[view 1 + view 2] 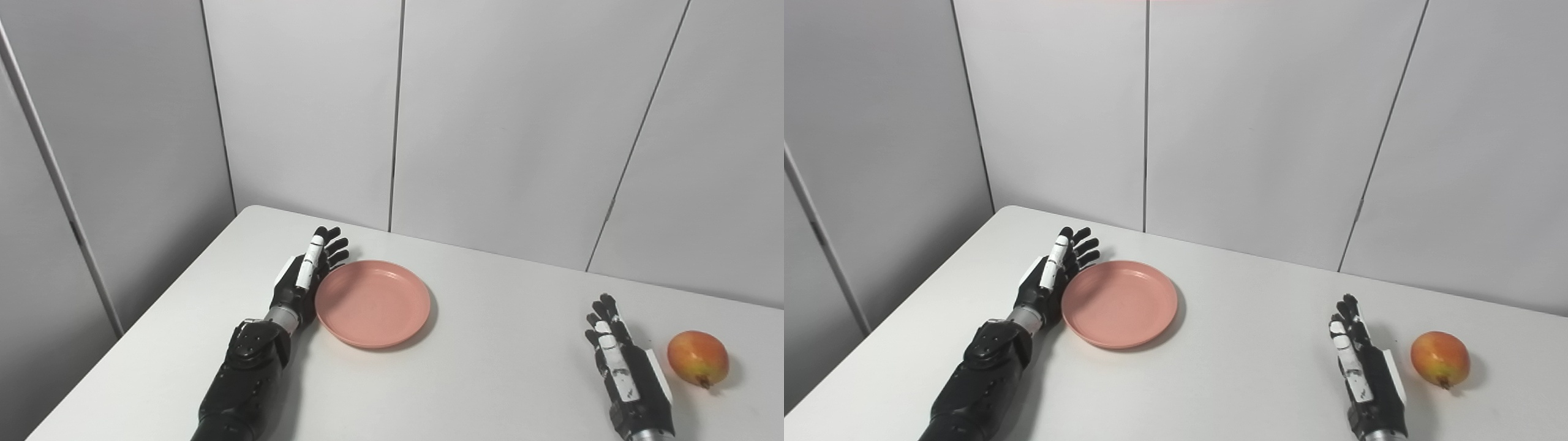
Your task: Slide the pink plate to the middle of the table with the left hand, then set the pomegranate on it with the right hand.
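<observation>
My left robot hand (304,278), fingers spread and empty, touches the light, slippery pink plate (372,302) at its nine o'clock rim, while my right robot hand (618,361) waits open beside the firm, roll-prone pomegranate (697,358).

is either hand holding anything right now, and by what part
Nothing is held. The left hand, open, lies against the pink plate rim's left side; the right hand, open, rests beside the pomegranate.
</observation>
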